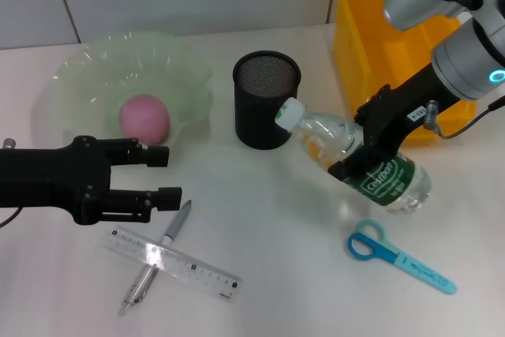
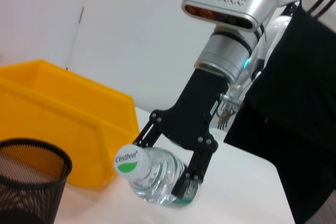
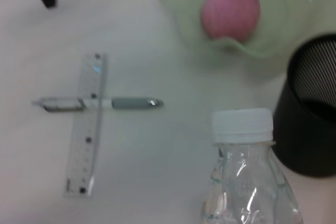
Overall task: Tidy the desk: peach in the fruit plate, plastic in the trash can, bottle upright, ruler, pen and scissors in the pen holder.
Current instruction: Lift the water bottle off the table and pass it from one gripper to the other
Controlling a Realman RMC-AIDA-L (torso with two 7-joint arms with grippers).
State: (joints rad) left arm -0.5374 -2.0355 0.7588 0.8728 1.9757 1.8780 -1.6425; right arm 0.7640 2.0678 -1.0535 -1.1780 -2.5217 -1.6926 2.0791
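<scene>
Right pincer [image 1: 364,146] clamped on clear plastic white-capped bottle [image 1: 355,159], tilted toward pen holder; swing its base down flat before releasing; left pincer [image 1: 162,175] wide, idle, left edge.

My head camera looks down on the desk [image 1: 260,290]; both wrist cameras sit close, sharing the bottle [image 1: 355,159] beside the pen holder [image 1: 266,100].

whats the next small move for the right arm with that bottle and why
Probably tip the bottle upright and set it on the desk. The right gripper is shut on its body, and it is tilted, cap toward the pen holder, base low near the scissors.
</scene>
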